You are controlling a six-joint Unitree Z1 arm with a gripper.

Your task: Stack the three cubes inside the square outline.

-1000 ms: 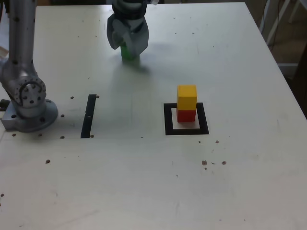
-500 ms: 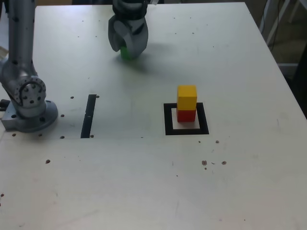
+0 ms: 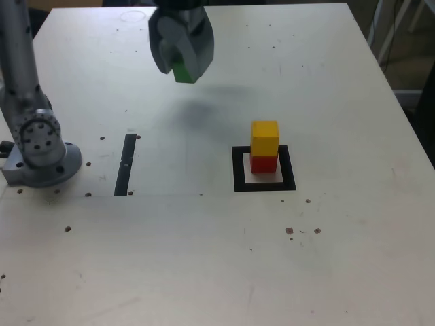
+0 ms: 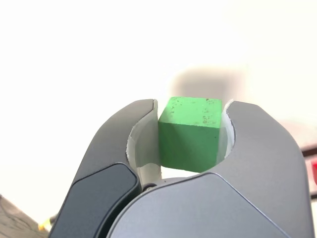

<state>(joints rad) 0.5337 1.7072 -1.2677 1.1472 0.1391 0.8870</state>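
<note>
Wrist view is showing the gripper (image 4: 190,136) clamping the green cube (image 4: 189,133) between its two pale inner pads, one pad pressing each side face, with the top face and one front face showing between the jaws. The cube is sitting square in the grip, one flat face facing the camera, so it may be meeting the stack squarely.

From the exterior view, the gripper (image 3: 181,66) is holding the green cube (image 3: 181,72) in the air above the table (image 3: 340,258), its shadow lying on the bare surface below and towards the outline. The yellow cube (image 3: 265,138) is resting on the red cube (image 3: 264,163), and both are standing inside the square outline (image 3: 238,170), well apart from the gripper, towards the exterior view's right.

Risks, as I judge them: the stack is already two high, so carrying the green cube across too low could be knocking the yellow cube off. Setting it down off-centre or twisted could leave it overhanging and tipping when the jaws open. Pressing down too hard could be shifting the red cube onto the outline's border. The wide jaws could also be brushing the yellow cube while opening.
</note>
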